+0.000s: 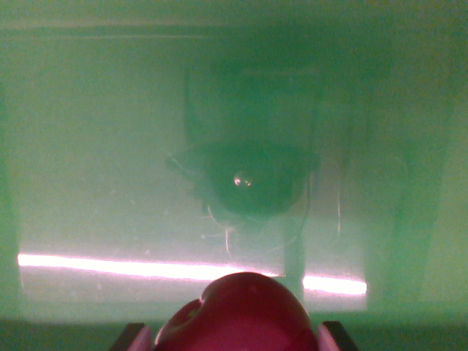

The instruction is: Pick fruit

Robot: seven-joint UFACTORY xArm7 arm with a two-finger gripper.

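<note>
A dark red apple-like fruit [238,314] fills the bottom centre of the wrist view, between two dark fingertips [130,338] that peek in at the bottom edge on either side of it. My gripper [234,338] appears shut on the fruit. Below it lies a glossy green surface [95,146]; whether it is a bin floor or a tray cannot be told. A dark reflection of the gripper and camera [245,179] shows in the middle of that surface.
A bright white strip of reflected light [110,267] runs across the green surface near the bottom. Darker green walls or edges [234,22] border the top and sides.
</note>
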